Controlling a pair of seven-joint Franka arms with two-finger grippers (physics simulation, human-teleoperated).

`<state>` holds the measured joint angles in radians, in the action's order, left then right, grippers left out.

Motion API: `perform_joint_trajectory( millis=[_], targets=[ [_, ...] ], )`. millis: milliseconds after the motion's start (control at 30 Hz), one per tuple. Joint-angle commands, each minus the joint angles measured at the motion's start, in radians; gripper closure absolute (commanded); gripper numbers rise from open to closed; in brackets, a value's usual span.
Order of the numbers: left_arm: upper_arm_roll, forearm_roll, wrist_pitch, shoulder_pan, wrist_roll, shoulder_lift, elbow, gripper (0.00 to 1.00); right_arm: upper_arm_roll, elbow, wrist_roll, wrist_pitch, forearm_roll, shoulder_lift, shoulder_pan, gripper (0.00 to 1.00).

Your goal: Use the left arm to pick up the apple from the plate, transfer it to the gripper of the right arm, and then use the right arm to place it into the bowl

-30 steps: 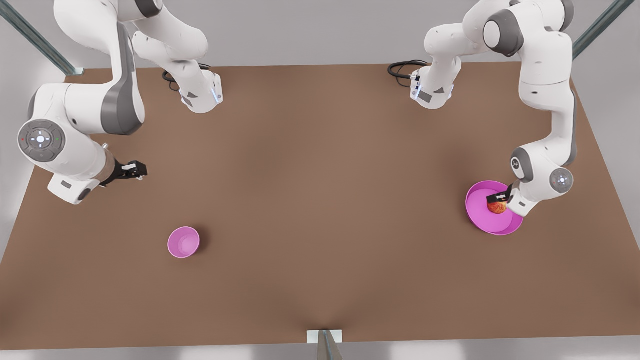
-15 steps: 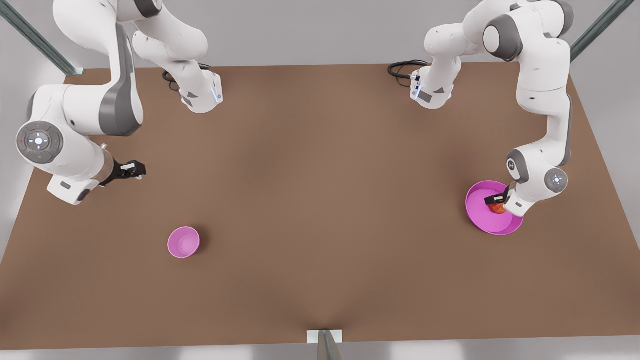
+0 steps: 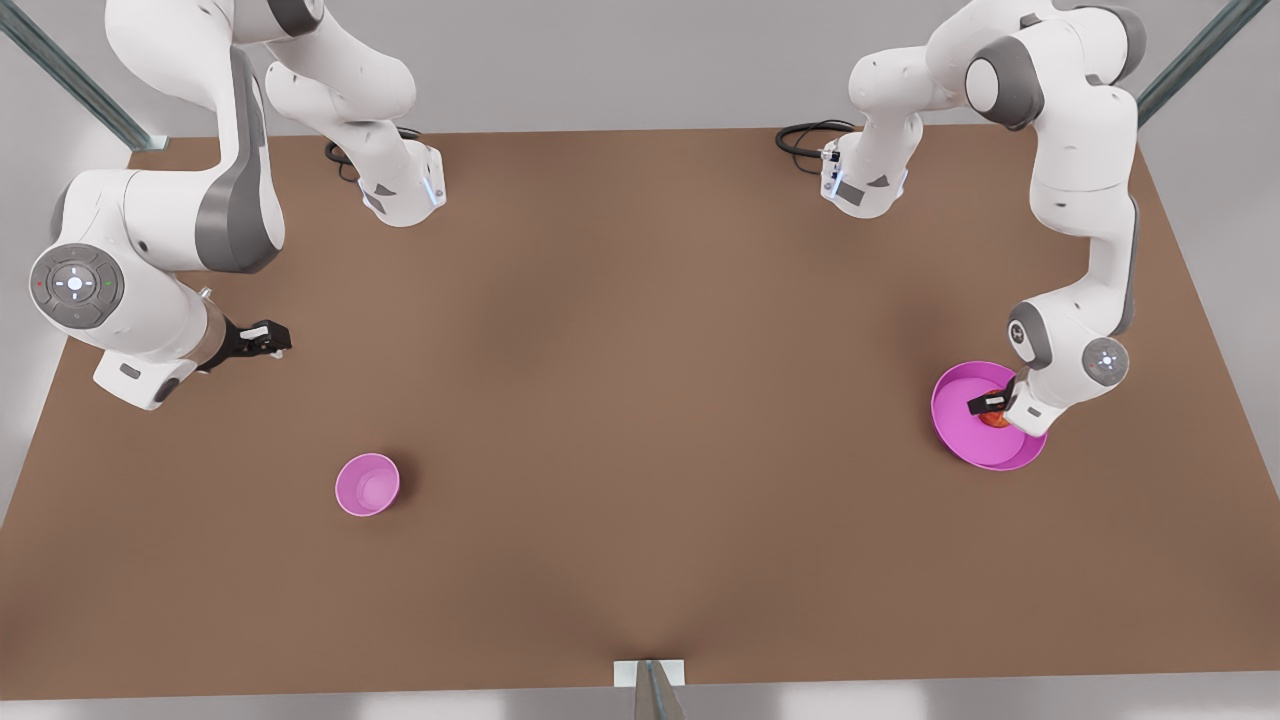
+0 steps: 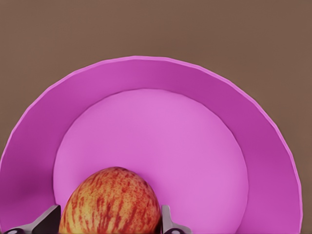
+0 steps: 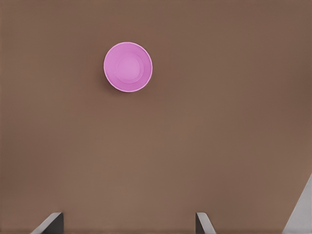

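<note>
The apple [image 3: 994, 418] [image 4: 111, 202], red with yellow streaks, rests on the magenta plate [image 3: 958, 440] [image 4: 146, 73] at the front view's right. My left gripper [image 3: 987, 405] [image 4: 111, 218] reaches down into the plate and is shut on the apple, one finger against each side. The arm covers much of the apple in the front view. The small pink bowl [image 3: 367, 484] [image 5: 127, 67] stands on the table at the front view's left. My right gripper [image 3: 272, 338] [image 5: 129, 222] waits open above the table, behind the bowl, holding nothing.
Both arm bases [image 3: 400, 195] [image 3: 862, 185] stand at the table's far edge with black cables [image 3: 805, 135] beside them. A metal post [image 3: 650, 690] rises at the near edge. The brown table [image 3: 640, 400] stretches wide between bowl and plate.
The left gripper has come lower over the apple and hides more of it. The right arm has shifted only slightly.
</note>
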<state>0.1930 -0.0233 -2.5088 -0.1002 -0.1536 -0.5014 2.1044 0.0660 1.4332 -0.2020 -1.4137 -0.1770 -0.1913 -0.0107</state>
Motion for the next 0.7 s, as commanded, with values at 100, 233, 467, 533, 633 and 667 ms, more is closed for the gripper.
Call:
perform_joint_trajectory(
  millis=[100, 233, 467, 533, 633, 667],
  targets=[
    [-0.001, 0.002, 0.005, 0.0, -0.001, 0.0, 0.0, 0.08, 0.0, 0.0, -0.007, 0.004, 0.001, 0.001, 0.0, 0.0],
    [-0.001, 0.003, 0.004, 0.0, 0.0, 0.0, -0.001, 0.14, 0.0, 0.0, -0.007, 0.004, 0.001, 0.001, 0.0, 0.0],
    [-0.004, 0.003, -0.012, -0.001, -0.001, 0.001, -0.009, 0.12, 0.009, -0.151, -0.27, -0.007, 0.131, -0.16, -0.003, 0.0],
    [-0.004, 0.003, -0.022, -0.003, 0.0, 0.001, -0.01, 0.12, 0.015, -0.157, -0.275, -0.016, 0.146, -0.174, -0.022, 0.0],
    [-0.004, 0.005, -0.047, -0.004, 0.0, 0.001, -0.01, 0.12, 0.014, -0.157, -0.298, -0.039, 0.221, -0.206, -0.015, 0.0],
    [-0.004, 0.003, -0.047, -0.004, 0.0, 0.0, -0.009, 0.12, 0.014, -0.162, -0.31, -0.042, 0.228, -0.217, -0.015, 0.0]
  ],
)
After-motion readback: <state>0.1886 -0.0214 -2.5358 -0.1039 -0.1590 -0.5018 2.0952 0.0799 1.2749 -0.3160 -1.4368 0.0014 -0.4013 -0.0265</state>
